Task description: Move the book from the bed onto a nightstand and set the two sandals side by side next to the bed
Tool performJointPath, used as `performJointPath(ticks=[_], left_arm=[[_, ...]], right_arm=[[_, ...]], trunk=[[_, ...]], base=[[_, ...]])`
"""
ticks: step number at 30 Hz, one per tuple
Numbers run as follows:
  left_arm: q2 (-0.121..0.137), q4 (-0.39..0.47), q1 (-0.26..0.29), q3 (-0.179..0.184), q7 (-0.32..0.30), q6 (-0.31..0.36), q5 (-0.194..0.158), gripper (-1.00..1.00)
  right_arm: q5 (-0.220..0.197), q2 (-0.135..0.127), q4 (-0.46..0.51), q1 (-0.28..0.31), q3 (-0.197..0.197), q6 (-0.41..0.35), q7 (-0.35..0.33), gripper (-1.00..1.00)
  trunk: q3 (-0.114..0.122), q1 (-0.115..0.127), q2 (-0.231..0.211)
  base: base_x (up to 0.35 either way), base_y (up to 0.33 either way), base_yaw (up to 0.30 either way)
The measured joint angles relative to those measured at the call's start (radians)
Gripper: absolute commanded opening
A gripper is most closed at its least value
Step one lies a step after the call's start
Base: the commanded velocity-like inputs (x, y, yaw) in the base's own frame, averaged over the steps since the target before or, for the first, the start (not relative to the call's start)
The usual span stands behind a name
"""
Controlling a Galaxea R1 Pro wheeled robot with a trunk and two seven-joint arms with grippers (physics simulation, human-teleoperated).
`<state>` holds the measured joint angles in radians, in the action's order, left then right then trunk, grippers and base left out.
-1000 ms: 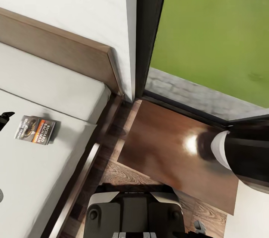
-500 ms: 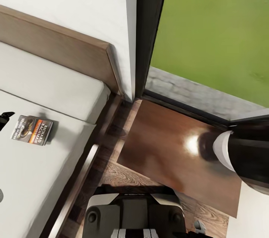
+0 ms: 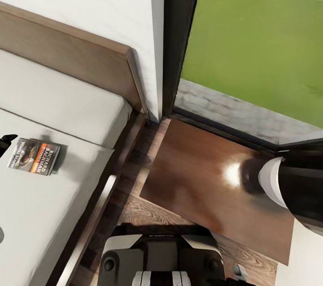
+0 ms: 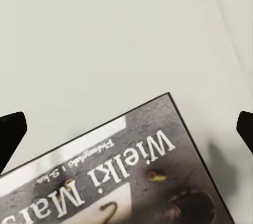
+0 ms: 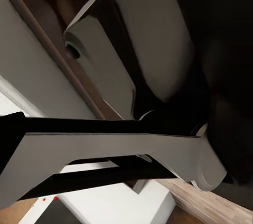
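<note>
Book (image 3: pixel 30 156), one only, lies flat on the bed's (image 3: pixel 54 205) off-white mattress near its edge, beside one glossy nightstand (image 3: pixel 202 178). From the head camera the left gripper (image 3: pixel 6 141) is a dark tip near the cover's far corner, while its wrist camera shows both fingertips (image 4: pixel 11 135) spread wide over the lettered cover. Right arm (image 3: pixel 291 187) is beside the robot's body; whether its gripper is spread or closed cannot be told.

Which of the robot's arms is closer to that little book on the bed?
Left. The left gripper hangs open right over the book on the bed, fingertips either side. The right arm is far off, beside the robot's body.
</note>
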<state>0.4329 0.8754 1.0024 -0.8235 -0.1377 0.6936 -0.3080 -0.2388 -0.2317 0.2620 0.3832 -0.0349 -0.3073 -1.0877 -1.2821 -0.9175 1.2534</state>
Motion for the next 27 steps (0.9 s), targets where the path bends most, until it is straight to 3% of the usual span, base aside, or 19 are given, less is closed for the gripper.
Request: performJointPath(ticks=[8,17,27], left_arm=[[0.0,0.0,0.0,0.0,0.0,0.0,0.0,1.0],[0.0,0.0,0.0,0.0,0.0,0.0,0.0,1.0],[0.0,0.0,0.0,0.0,0.0,0.0,0.0,1.0]], right_arm=[[0.0,0.0,0.0,0.0,0.0,0.0,0.0,1.0],[0.0,0.0,0.0,0.0,0.0,0.0,0.0,1.0],[0.0,0.0,0.0,0.0,0.0,0.0,0.0,1.0]], trunk=[[-0.025,-0.031,0.056],[-0.025,-0.031,0.056],[-0.056,-0.069,0.126]], base=[[0.0,0.0,0.0],[0.0,0.0,0.0],[0.0,0.0,0.0]])
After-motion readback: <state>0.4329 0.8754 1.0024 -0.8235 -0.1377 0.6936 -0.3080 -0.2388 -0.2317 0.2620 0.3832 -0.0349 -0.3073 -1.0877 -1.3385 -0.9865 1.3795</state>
